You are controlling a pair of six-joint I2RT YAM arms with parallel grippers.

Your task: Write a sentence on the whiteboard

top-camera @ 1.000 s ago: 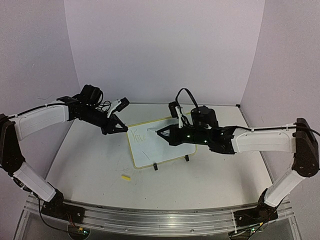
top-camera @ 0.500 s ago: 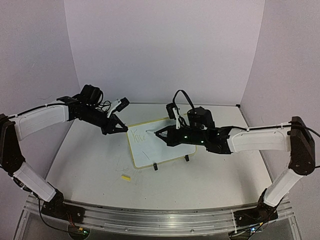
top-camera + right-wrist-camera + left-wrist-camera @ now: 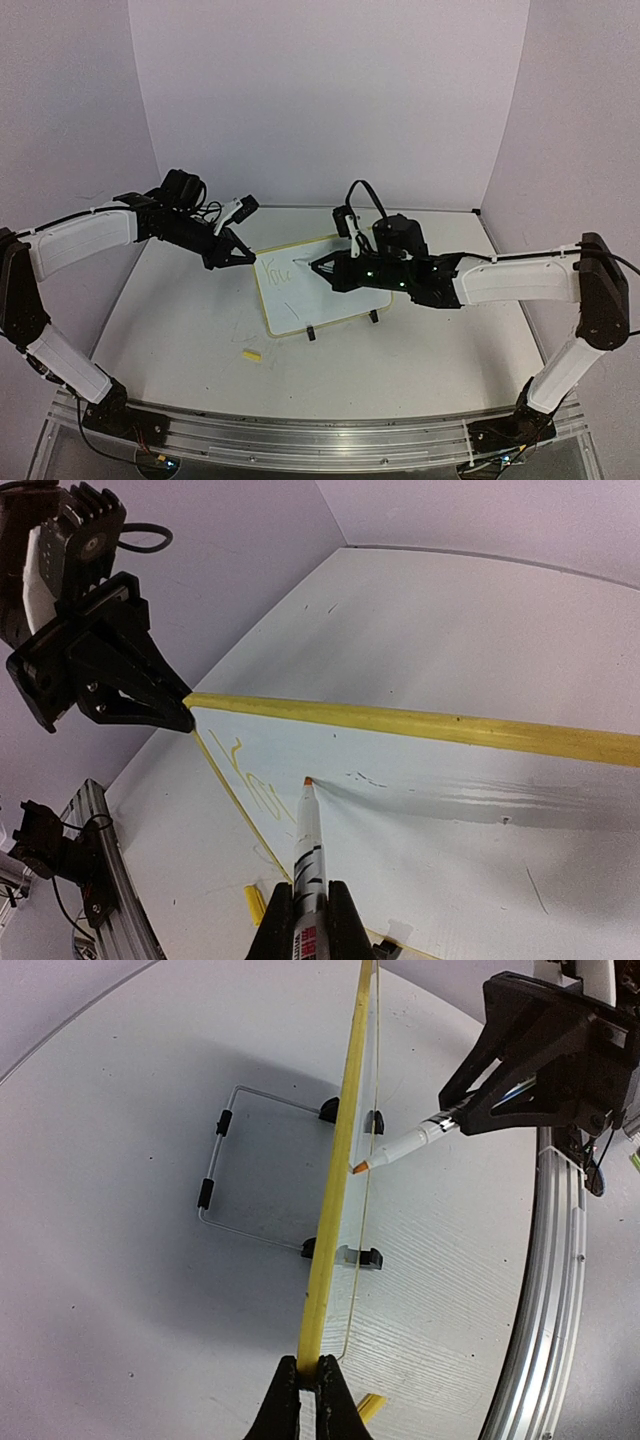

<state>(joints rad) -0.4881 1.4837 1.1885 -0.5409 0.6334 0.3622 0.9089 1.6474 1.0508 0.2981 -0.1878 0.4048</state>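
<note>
The whiteboard (image 3: 318, 296) stands tilted on its black clip feet in mid-table, its yellow rim running up the left wrist view (image 3: 340, 1150). My left gripper (image 3: 246, 260) (image 3: 310, 1368) is shut on that rim at the board's upper left corner. The right gripper (image 3: 320, 268) (image 3: 307, 892) is shut on a white marker (image 3: 306, 832), whose orange tip rests on or just off the board face. The sentence (image 3: 248, 778) is only a faint yellow "You" near the left edge, just left of the tip. The marker (image 3: 400, 1147) and right gripper (image 3: 462, 1115) also show from the board's side.
A small yellow marker cap (image 3: 251, 354) (image 3: 253, 902) lies on the table in front of the board's left corner. A wire stand (image 3: 214, 1166) props the board from behind. The metal rail (image 3: 320, 440) runs along the near edge, and walls close in the back and sides.
The right gripper has carried the marker tip a little to the left across the board, toward the written word. The left gripper and the board have not moved.
</note>
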